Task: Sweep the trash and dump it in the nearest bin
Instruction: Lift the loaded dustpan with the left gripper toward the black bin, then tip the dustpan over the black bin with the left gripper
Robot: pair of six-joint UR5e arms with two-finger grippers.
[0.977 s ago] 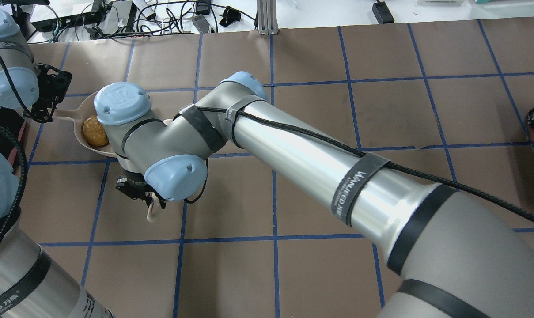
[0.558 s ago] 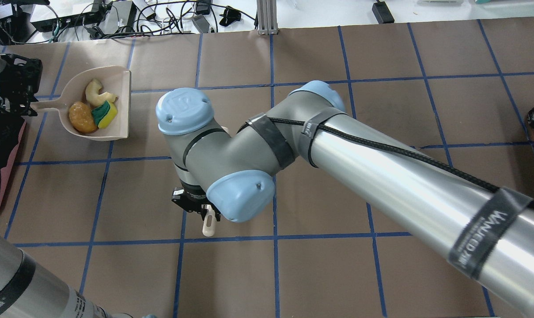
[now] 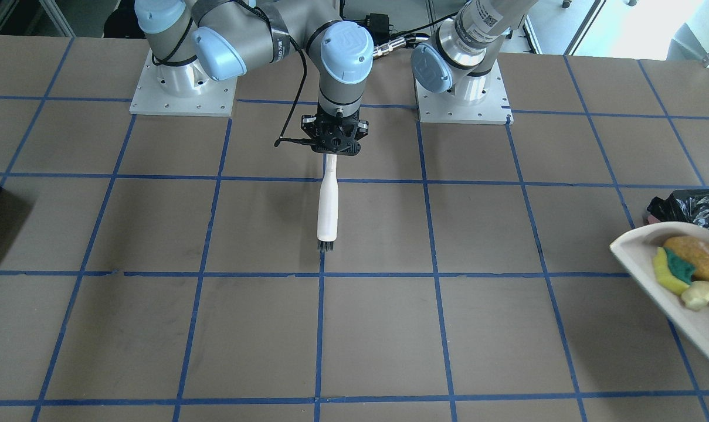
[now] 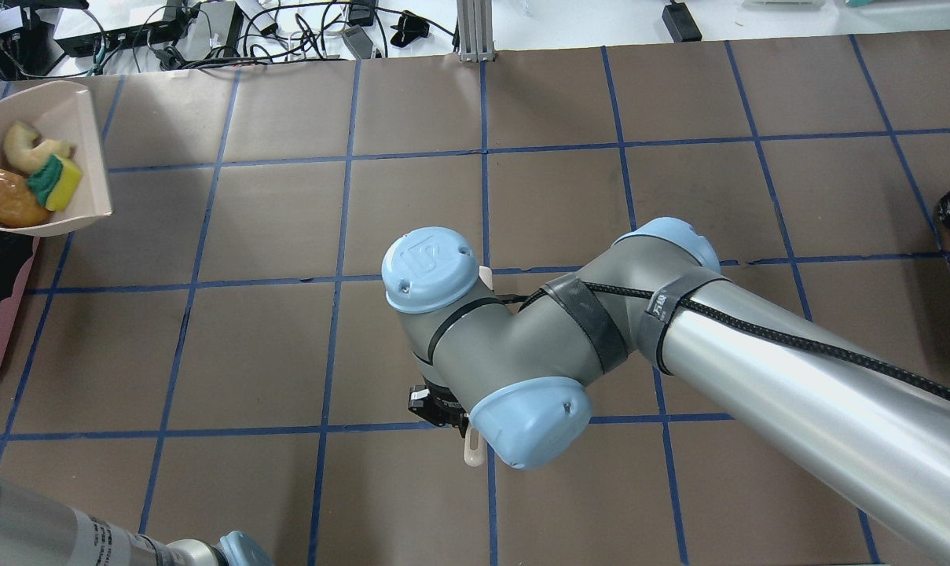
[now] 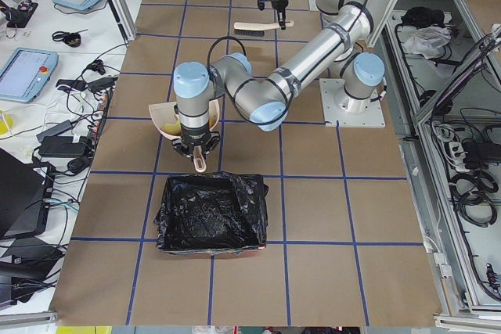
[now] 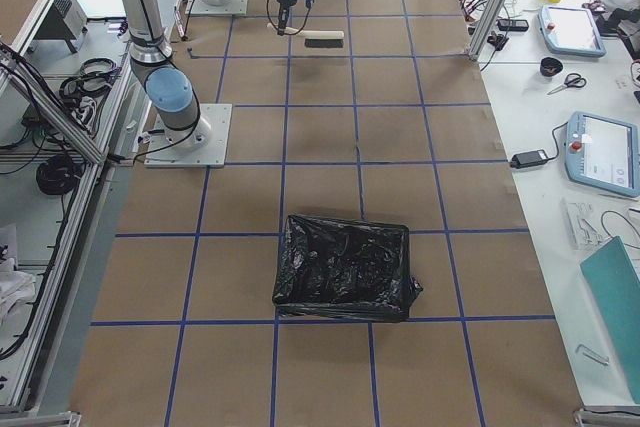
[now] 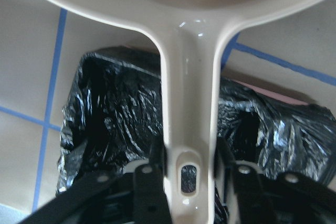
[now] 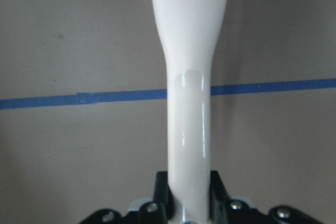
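Your left claw (image 7: 190, 174) is clamped on the handle of the pan (image 4: 89, 149), with one finger on either side of the handle near its hanging slot. The pan is held off the table (image 3: 155, 234) at the robot's left end.

All three trash items lie bunched together in the pan's bowl:
- The sponge (image 4: 56, 181) sits in the middle.
- The lump (image 4: 7, 200) touches the sponge on the handle side.
- The crescent (image 4: 27, 149) lies just beside the sponge.

The bin (image 5: 211, 209) stands on the table below the claw. The left wrist view shows its black liner directly under the handle. The bowl itself hangs over bare table past the bin's rim, and the bin's pink side shows at the left edge of the overhead view.

Your right claw (image 3: 332, 149) points down near the middle of the table, closed on the end of the brush (image 3: 328, 205) handle. The brush lies level and low, pointing away from the robot. Its dark bristle end is just short of a blue tape crossing. You cannot tell from these views whether the bristles touch the table. This claw is well apart from the pan and the bin.

A second bagged bin (image 6: 345, 267) stands at the robot's right end, well apart from both claws.
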